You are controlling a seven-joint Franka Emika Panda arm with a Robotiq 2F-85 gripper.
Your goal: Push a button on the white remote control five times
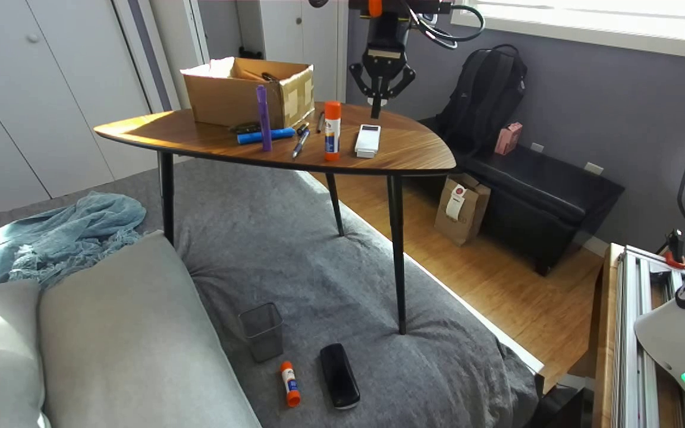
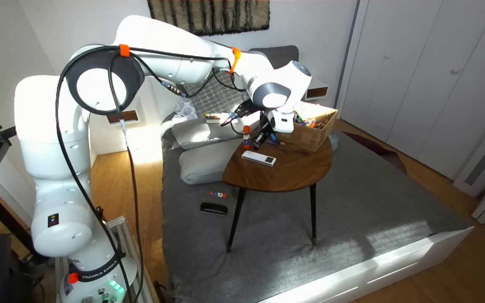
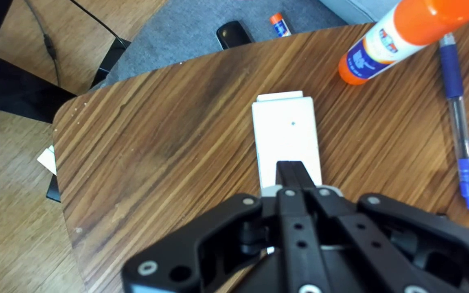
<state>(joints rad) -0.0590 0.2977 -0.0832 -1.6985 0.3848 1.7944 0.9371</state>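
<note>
Tool [image 3: 293, 173] clenched, empty, above white remote control [image 3: 286, 138]; button indistinct. Advise: centre over it, press straight down lightly, lift clear between five presses.

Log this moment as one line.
gripper: shut | above: white remote control | contact: none, gap visible | surface: wooden tabletop | nearby: upright orange-capped glue stick

Below the fingers [image 3: 285, 173] lies a wooden tabletop [image 3: 157, 142]; right of them in the wrist view — an upright glue stick [image 3: 401, 40] and, farther off, a blue pen [image 3: 460, 124].
</note>
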